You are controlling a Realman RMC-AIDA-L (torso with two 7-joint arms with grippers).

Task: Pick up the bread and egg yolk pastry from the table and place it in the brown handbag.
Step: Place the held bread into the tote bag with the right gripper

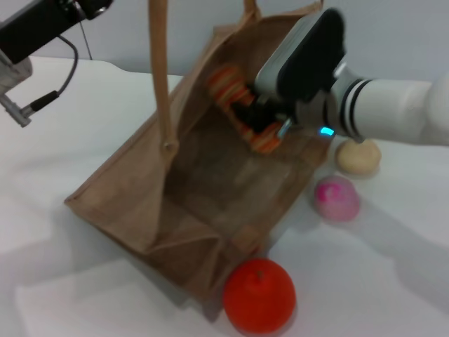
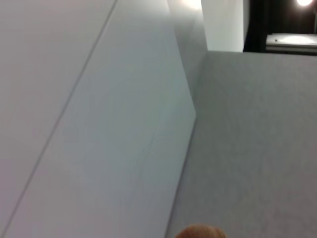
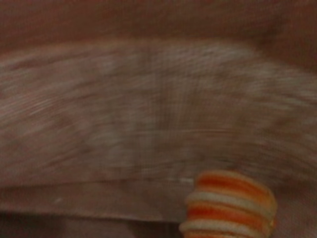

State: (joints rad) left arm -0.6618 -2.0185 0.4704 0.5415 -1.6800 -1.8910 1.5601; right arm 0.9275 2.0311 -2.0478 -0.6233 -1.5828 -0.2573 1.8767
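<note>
The brown handbag [image 1: 140, 203] lies on the white table with its mouth open toward me. One handle [image 1: 161, 77] stands straight up out of the picture. My right gripper [image 1: 257, 123] is inside the bag's mouth, shut on the bread [image 1: 226, 83], a loaf striped orange and pale tan that hangs over the bag's inner wall. In the right wrist view the bread's end [image 3: 230, 206] shows against the burlap [image 3: 148, 109]. The egg yolk pastry [image 1: 358, 156] sits on the table just right of the bag, behind my right forearm. Of my left side only the arm [image 1: 42, 24] shows, at the top left.
A pink ball [image 1: 337, 198] lies beside the bag's right edge, in front of the pastry. A round orange-red fruit [image 1: 259, 295] rests against the bag's near corner. A brown tip [image 2: 200, 232] shows at the edge of the left wrist view, below grey walls.
</note>
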